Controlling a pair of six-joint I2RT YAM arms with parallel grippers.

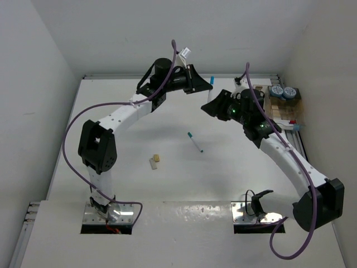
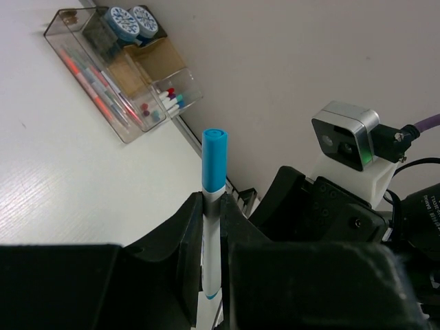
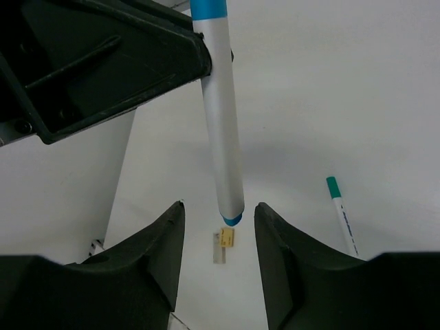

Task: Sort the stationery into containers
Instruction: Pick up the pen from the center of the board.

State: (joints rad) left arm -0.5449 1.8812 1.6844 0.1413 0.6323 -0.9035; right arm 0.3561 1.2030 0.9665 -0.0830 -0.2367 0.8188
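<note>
My left gripper (image 2: 214, 230) is shut on a white pen with a blue cap (image 2: 214, 155), held in the air at the back of the table (image 1: 212, 80). My right gripper (image 3: 218, 220) is open, its fingers on either side of that pen's lower end (image 3: 221, 124) without touching it. A teal-capped pen (image 1: 195, 142) lies loose mid-table, also in the right wrist view (image 3: 342, 213). A tan block (image 1: 157, 158) and a white block (image 1: 152, 163) lie together on the table. The clear box (image 2: 103, 75) holds several pens; the joined tan box (image 2: 155, 65) stands beside it, two blue-grey rolls (image 2: 134, 20) at its end.
The containers (image 1: 281, 106) stand at the table's far right edge against the wall. The two arms meet over the back middle of the table, the left gripper (image 1: 201, 84) close to the right one (image 1: 211, 106). Metal base plates (image 1: 254, 212) lie at the near edge.
</note>
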